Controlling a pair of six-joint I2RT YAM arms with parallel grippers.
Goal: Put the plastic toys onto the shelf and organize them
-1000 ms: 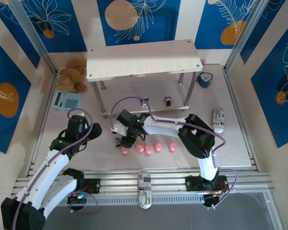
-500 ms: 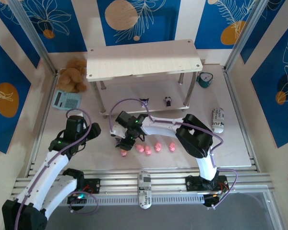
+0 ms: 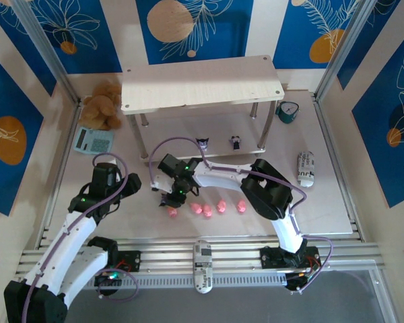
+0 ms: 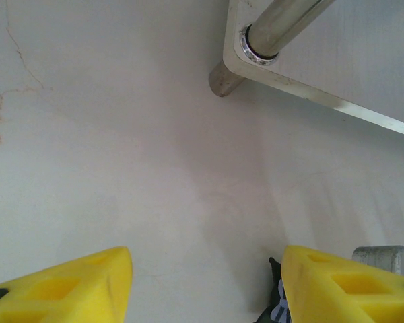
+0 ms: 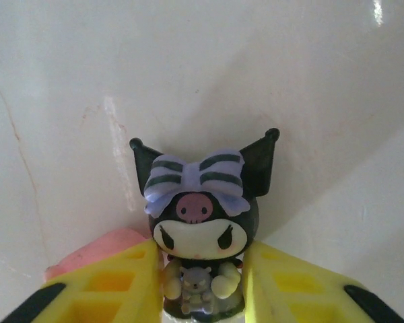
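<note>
My left gripper point(image 4: 205, 262) hangs by the front-left leg of the shelf point(image 3: 202, 84). Its fingers are apart with nothing but bare table between them, and I'd leave it parked there, out of the lane.

In front of the shelf's left half, the right gripper point(image 5: 198, 259) has its yellow fingers point(image 5: 114, 282) set against both sides of a dark figurine point(image 5: 198, 222), low on the body under the bow. I read that as clamped on the toy, though I cannot tell whether the toy is off the table. A pink pig point(image 5: 97, 249) lies right by the left-hand finger, so I'd raise straight up before any sideways travel, to avoid dragging it along.

Further right, before the shelf's middle, four more pigs point(image 3: 219, 208) wait in a row. On the shelf's lower board point(image 3: 175, 131), two dark figurines point(image 3: 203, 142) already stand. My plan is to go in low under the top board and set this one upright just beside them. I'd release only once the base sits flat.
</note>
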